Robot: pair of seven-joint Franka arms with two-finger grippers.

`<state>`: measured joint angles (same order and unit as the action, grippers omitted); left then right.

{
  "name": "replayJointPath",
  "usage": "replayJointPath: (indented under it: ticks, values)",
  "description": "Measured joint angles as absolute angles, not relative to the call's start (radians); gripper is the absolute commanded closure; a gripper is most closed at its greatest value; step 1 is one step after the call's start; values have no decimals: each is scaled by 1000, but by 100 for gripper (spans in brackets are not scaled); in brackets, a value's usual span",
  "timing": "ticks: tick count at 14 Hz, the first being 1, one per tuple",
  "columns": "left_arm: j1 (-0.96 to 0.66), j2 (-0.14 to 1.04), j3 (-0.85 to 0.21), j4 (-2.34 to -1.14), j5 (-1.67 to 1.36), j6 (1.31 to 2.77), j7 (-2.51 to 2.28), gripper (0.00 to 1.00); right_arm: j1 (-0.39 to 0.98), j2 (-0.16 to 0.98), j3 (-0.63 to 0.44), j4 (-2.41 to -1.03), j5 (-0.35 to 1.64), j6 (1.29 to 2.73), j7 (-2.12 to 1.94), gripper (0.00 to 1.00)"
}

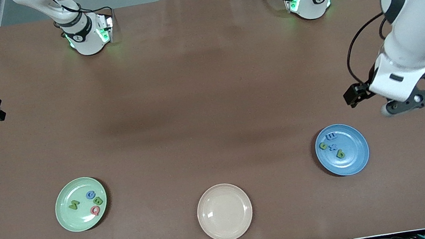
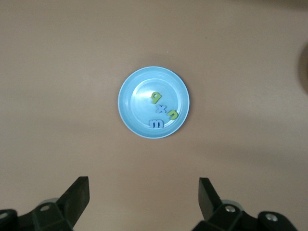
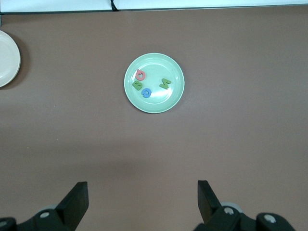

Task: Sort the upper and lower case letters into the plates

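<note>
Clearly, four of the letters (image 1: 86, 203) are being held by the pale green plate (image 1: 65, 217) at the lower left of the front frame, a dark green one, a blue one, an olive one and a pinkish red one, while the other four letters (image 1: 331, 145) are lying clustered in the blue plate (image 1: 355, 157) at the lower right. Nothing is being carried: the left gripper (image 2: 144, 199) is being held over bare table just above the blue plate in the frame, its fingers spread wide and empty, and the right gripper (image 3: 143, 202) is being kept at the frame's left edge, equally wide and empty, its arm waiting. Between the two plates, at the lower centre, a cream plate (image 1: 224, 212) is standing empty. The letters are judged very light, flat and probably slightly soft, so any re-picking would best be done by pinching one across its thin edges; on glossy plates they are likely to slide.
</note>
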<state>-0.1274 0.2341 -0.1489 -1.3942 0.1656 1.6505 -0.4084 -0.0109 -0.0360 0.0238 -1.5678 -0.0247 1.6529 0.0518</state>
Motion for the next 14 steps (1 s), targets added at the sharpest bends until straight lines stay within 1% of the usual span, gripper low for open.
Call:
replayJointPath:
  ticks: [5, 8, 11, 14]
  values:
    - [-101, 134, -140, -1405, 158, 1594, -264, 0, -11, -6, 24, -1564, -25, 1655, 52, 0]
    - [-46, 72, -139, -1459, 102, 1590, -183, 0, -12, -6, 23, -1534, -25, 1658, 52, 0]
    - [-41, 23, -138, -1491, 96, 1579, -112, 0, -14, -6, 20, -1511, -25, 1657, 52, 0]
    - [-35, -1, -136, -1512, 96, 1568, -81, 0, -20, -6, 19, -1510, -25, 1657, 52, 0]
